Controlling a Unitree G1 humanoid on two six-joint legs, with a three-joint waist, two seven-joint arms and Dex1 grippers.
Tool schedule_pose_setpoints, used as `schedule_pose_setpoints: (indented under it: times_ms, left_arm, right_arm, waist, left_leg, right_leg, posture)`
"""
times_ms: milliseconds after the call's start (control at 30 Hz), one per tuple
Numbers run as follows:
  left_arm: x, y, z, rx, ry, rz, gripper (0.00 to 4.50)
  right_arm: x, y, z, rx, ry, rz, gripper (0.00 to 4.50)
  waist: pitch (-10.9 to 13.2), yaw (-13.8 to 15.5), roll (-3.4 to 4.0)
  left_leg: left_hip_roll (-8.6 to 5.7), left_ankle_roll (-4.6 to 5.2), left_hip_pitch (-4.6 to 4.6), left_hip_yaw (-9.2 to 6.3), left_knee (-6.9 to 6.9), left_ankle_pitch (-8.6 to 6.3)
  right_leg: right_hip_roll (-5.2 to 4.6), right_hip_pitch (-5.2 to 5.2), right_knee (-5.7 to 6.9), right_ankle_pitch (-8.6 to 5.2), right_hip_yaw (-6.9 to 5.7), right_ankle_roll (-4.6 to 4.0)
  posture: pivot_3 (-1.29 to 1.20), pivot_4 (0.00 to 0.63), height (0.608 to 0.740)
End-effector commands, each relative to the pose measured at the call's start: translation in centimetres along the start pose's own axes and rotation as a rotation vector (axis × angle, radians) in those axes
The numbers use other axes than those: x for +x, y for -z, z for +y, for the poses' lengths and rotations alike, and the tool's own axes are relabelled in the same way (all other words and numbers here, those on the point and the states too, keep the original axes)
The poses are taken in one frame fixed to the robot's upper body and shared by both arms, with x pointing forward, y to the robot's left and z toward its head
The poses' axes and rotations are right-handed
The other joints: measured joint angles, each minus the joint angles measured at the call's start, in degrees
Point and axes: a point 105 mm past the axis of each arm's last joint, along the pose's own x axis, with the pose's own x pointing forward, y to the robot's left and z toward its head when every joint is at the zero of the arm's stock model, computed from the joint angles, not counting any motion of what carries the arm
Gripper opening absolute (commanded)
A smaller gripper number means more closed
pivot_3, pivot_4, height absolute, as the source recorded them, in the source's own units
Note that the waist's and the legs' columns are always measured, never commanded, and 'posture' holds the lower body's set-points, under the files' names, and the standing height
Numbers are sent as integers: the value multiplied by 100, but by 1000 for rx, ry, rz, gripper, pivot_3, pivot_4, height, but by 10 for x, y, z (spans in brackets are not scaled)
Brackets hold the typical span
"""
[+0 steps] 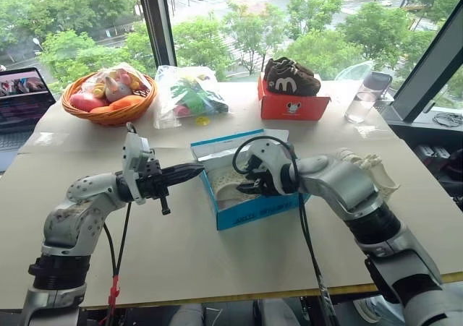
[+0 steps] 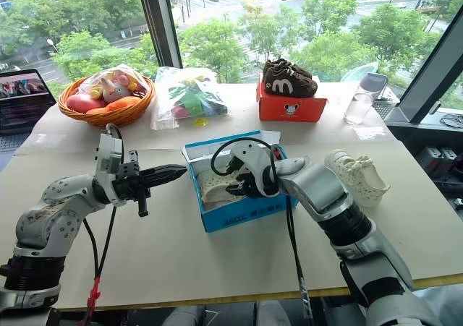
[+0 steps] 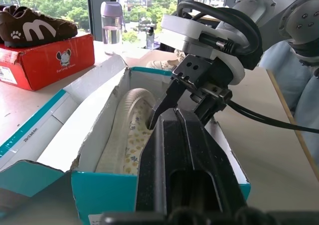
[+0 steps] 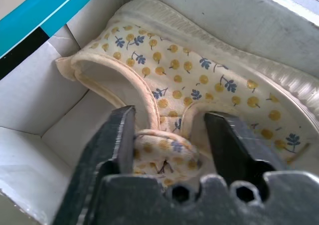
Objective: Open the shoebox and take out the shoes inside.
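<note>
The blue shoebox [image 1: 260,212] stands open at the middle of the table, white inside. One cream shoe [image 4: 199,70] with a flower-print lining lies in it. My right gripper [image 4: 169,120] reaches down into the box and is closing on the shoe's folded collar edge. The other cream shoe [image 2: 358,176] lies on the table to the right of the box, beside my right forearm. My left gripper [image 1: 197,170] is shut with nothing in it. It points level toward the box's left wall and hovers just beside the rim.
A red-orange box [image 1: 293,108] with dark brown shoes [image 1: 289,76] on top stands at the back. A fruit basket [image 1: 108,98], a plastic bag of toys [image 1: 188,95], a clear cup [image 1: 365,98] and a laptop [image 1: 22,102] line the far edge.
</note>
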Motion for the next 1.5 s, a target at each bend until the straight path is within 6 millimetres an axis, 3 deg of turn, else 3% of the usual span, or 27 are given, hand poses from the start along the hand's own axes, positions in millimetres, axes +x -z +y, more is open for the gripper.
schedule_pose_setpoints:
  times_ms: [33, 300, 467, 600, 700, 1000, 1267, 1367, 1500]
  left_arm:
    - [1, -7, 2, 40, -4, -12, 0]
    - [2, -8, 4, 44, -7, -14, 0]
    - [2, -7, 4, 45, -7, -9, 0]
    - [1, -7, 4, 46, -7, -5, 0]
    - [1, -7, 4, 46, -7, -2, 0]
    - [0, -7, 4, 47, -4, 3, 0]
    - [0, -8, 3, 50, 0, 0, 0]
    - [-1, -10, 1, 53, 2, -7, 0]
    - [-2, -12, -1, 59, 2, -18, 0]
  right_arm:
    - [14, 33, 11, 85, -55, 112, 8]
    - [11, 15, 7, 159, -75, 40, 8]
    - [-26, -52, 13, 183, -222, -244, 8]
    - [-51, -81, 20, 159, -282, -383, 8]
    - [-61, -91, 16, 176, -270, -442, 8]
    - [-72, -97, -3, 243, -171, -519, 8]
    - [-100, -98, -38, 341, -19, -611, 8]
    - [-118, -89, -54, 399, 79, -631, 8]
    - [-149, -58, -83, 567, 303, -623, 8]
  waist:
    - [0, -4, 0]
    - [0, -16, 0]
    - [18, -24, 19]
    - [41, -32, 45]
    - [47, -17, 51]
    - [53, -8, 61]
    - [59, -7, 68]
    - [60, -7, 69]
    - [63, 1, 75]
  left_leg:
    - [0, 0, 0, 0, 0, 0]
    - [3, 1, 0, 0, -7, -1]
    - [4, 1, -17, 0, -9, -1]
    - [1, 1, -97, 0, -6, 1]
    - [-4, 1, -112, 0, -4, 0]
    - [-5, 1, -110, 0, -1, 0]
    - [-5, 1, -111, 0, 0, 0]
    - [-5, 1, -112, 0, 0, 0]
    - [-6, 1, -114, 0, 0, 0]
  right_leg:
    - [0, 0, 0, 0, 0, 0]
    - [2, -4, 0, -2, 0, -2]
    - [4, -25, 3, -2, 0, -4]
    - [5, -121, 24, 1, 6, -8]
    - [-1, -135, 34, 24, 5, -46]
    - [0, -127, 26, 4, 3, -11]
    - [0, -128, 28, 6, 3, -16]
    - [-1, -127, 27, 6, 3, -16]
    - [-1, -128, 27, 11, 3, -23]
  posture:
    - [0, 150, 740]
    - [0, 150, 740]
    - [0, 150, 740]
    - [0, 150, 740]
    - [0, 150, 740]
    - [0, 150, 740]
    - [0, 150, 740]
    - [0, 150, 740]
    - [0, 150, 740]
